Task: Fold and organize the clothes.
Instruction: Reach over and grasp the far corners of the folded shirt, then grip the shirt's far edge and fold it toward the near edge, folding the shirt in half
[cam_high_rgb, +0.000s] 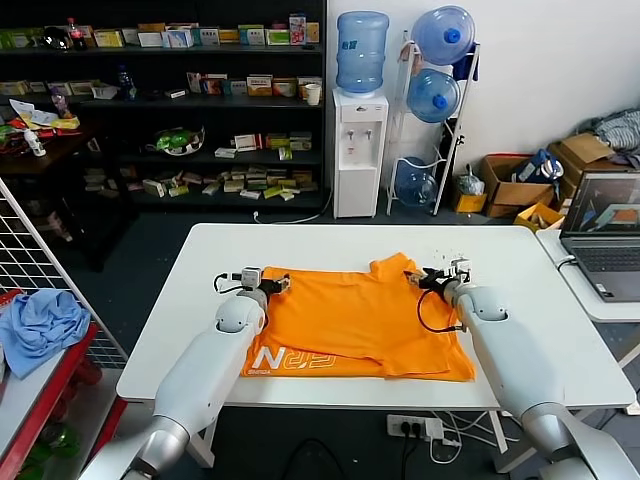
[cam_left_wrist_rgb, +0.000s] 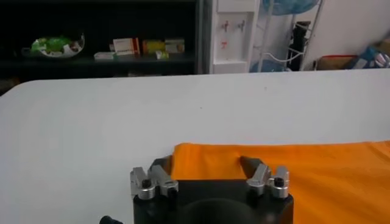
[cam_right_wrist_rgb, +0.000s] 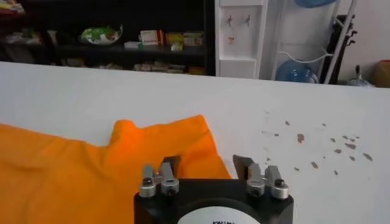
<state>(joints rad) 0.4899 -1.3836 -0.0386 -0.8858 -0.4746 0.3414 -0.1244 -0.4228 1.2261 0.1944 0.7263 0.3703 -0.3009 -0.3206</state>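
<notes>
orange t-shirt lettering only in head view, perhaps "run"

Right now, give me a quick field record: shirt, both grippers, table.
shirt: orange T-shirt lying flat on the white table, near edge folded over with white lettering showing
left gripper: left gripper open, at the shirt's far left corner
right gripper: right gripper open, at the far right sleeve
contact: fabric lies between each gripper's fingers, not clamped
table: small brown specks right of the sleeve
</notes>
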